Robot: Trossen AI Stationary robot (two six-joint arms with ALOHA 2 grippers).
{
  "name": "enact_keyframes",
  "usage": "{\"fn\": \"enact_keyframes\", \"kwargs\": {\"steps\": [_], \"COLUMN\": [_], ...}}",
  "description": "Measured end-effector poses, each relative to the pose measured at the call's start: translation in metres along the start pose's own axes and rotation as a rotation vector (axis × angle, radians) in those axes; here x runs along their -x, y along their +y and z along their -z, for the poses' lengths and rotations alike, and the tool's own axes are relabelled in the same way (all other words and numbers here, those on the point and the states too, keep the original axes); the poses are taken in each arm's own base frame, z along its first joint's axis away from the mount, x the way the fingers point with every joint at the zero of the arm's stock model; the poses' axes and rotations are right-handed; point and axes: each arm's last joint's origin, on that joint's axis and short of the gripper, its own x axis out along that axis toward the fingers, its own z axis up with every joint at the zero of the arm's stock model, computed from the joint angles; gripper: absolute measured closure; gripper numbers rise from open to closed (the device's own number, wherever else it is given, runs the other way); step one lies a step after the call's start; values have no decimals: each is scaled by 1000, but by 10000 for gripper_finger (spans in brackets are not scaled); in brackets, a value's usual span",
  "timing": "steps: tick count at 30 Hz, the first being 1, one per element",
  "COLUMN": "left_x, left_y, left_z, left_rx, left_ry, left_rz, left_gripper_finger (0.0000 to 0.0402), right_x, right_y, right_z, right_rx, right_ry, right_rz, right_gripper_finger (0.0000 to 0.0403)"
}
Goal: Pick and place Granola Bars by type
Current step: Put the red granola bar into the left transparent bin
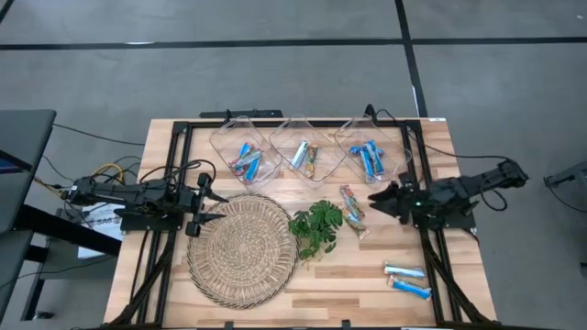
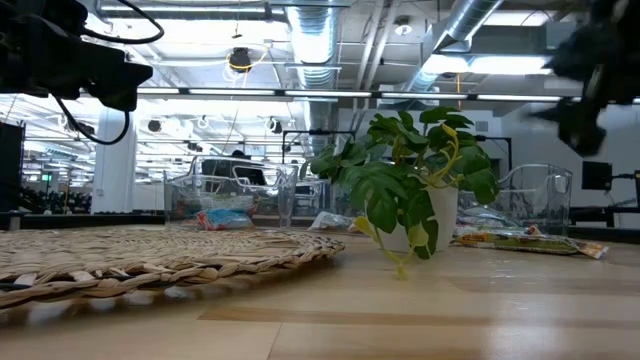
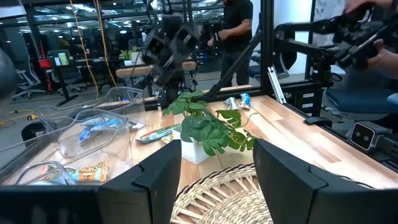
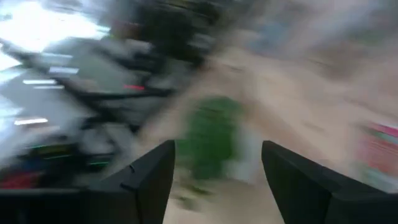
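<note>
Granola bars lie in three clear bins at the table's far side: blue ones in the left bin (image 1: 246,160), a blue and a multicoloured one in the middle bin (image 1: 305,156), blue ones in the right bin (image 1: 367,160). Two multicoloured bars lie flat on the wood right of the plant. Two blue bars (image 1: 406,280) lie near the front right corner. My left gripper (image 1: 218,207) waits open at the woven mat's left edge. My right gripper (image 1: 374,200) is open above the table, just right of the multicoloured bars, nothing between its fingers (image 4: 155,180).
A round woven mat (image 1: 243,247) covers the table's left middle. A small potted leafy plant (image 1: 316,227) stands at the centre. Black frame rails (image 1: 417,156) run along both sides. Bare wood lies between the plant and the front right bars.
</note>
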Motion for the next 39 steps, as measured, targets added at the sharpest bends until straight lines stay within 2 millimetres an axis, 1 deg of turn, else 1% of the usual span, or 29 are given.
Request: {"fn": "enact_keyframes", "kwargs": {"steps": [2,4,9,13,17,23,30,39], "left_x": [0,0,0,0,0,0,0,0], "left_y": [0,0,0,0,0,0,0,0], "left_z": [0,0,0,0,0,0,0,0], "left_rx": [0,0,0,0,0,0,0,0], "left_ry": [0,0,0,0,0,1,0,0], "left_rz": [0,0,0,0,0,0,0,0], "left_gripper_finger": [208,208,208,208,208,208,208,208], "right_x": [-3,-9,-36,-62,-83,-96,-107,-119], "right_y": [-1,4,19,25,22,10,-1,-9], "right_z": [0,-3,-9,-11,-10,-9,2,13], "right_rx": [-19,-34,-4,6,7,12,37,119], "right_ry": [46,79,192,309,404,476,531,594], "right_rz": [173,277,420,513,617,789,863,866], "right_gripper_finger": [171,171,171,171,171,171,171,171]}}
